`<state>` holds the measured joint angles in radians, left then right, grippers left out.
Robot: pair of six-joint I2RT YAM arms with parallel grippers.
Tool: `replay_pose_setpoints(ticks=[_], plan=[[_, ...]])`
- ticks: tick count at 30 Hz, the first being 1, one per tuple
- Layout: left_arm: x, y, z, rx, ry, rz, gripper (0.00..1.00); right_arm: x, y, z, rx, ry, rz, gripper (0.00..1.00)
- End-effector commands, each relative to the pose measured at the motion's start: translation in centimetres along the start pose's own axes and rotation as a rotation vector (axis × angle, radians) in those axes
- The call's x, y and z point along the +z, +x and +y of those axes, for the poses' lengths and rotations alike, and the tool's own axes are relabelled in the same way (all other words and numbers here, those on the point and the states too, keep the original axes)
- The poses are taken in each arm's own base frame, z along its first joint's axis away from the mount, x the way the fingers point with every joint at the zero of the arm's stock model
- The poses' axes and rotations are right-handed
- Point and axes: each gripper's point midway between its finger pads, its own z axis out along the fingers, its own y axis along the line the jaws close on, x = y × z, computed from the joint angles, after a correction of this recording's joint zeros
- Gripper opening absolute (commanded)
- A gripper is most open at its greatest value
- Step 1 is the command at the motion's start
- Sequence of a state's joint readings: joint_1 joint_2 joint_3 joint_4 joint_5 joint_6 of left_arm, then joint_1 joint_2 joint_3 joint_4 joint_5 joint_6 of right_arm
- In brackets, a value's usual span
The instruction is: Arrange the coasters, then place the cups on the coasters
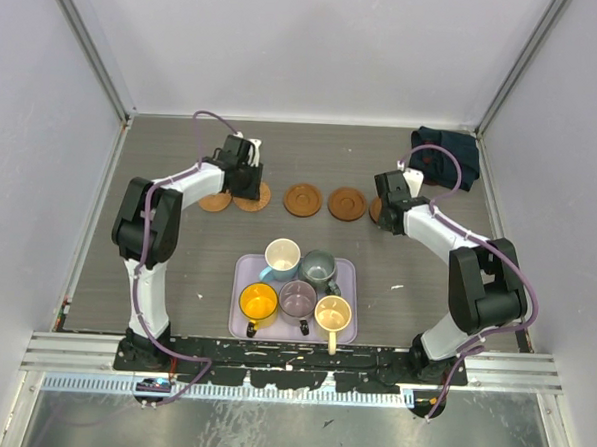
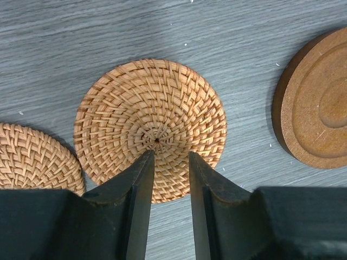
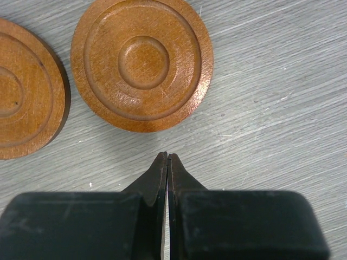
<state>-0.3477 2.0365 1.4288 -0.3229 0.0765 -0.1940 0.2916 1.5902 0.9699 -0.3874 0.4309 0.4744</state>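
Note:
Five coasters lie in a row across the table's far half. Two are woven point(image 1: 216, 201) point(image 1: 252, 196) and two wooden point(image 1: 303, 199) point(image 1: 347, 203). A fifth coaster point(image 1: 377, 208) is partly hidden under my right gripper point(image 1: 387, 213). My left gripper point(image 2: 171, 157) hovers open over the near edge of a woven coaster point(image 2: 150, 119), gripping nothing. My right gripper point(image 3: 167, 157) is shut and empty, just short of a wooden coaster point(image 3: 142, 62). The cups stand on the tray: white-blue point(image 1: 282, 255), grey-green point(image 1: 318, 268), orange point(image 1: 258, 303), purplish point(image 1: 298, 299), cream point(image 1: 333, 312).
The lilac tray point(image 1: 348, 276) sits at centre front between the arm bases. A dark folded cloth point(image 1: 444, 156) lies at the back right. Grey walls close in the table on three sides.

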Motion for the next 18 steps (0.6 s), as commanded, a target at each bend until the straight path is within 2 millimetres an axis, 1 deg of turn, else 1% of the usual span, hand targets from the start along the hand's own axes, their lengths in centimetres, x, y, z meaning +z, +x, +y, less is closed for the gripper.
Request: replay_pose_setpoints(ticks=[1, 10, 15, 17, 18], plan=[[0.6, 0.4, -1.3, 0.001, 0.043, 0.008, 0.34, -0.1, -1.0, 1.1, 0.041, -0.045, -0.028, 0.00], [0.7, 1.3, -2.0, -0.003, 0.060, 0.027, 0.34, 1.0, 0.7, 1.7, 0.037, -0.068, 0.017, 0.00], [0.1, 1.3, -2.1, -0.002, 0.063, 0.025, 0.34, 1.4, 1.1, 1.8, 0.037, -0.066, 0.027, 0.00], [-0.2, 1.1, -2.0, -0.003, 0.060, 0.018, 0.37, 1.6, 1.2, 1.8, 0.035, -0.064, 0.031, 0.00], [-0.4, 1.0, -2.1, -0.001, 0.060, 0.016, 0.39, 1.7, 1.3, 1.8, 0.035, -0.063, 0.032, 0.00]])
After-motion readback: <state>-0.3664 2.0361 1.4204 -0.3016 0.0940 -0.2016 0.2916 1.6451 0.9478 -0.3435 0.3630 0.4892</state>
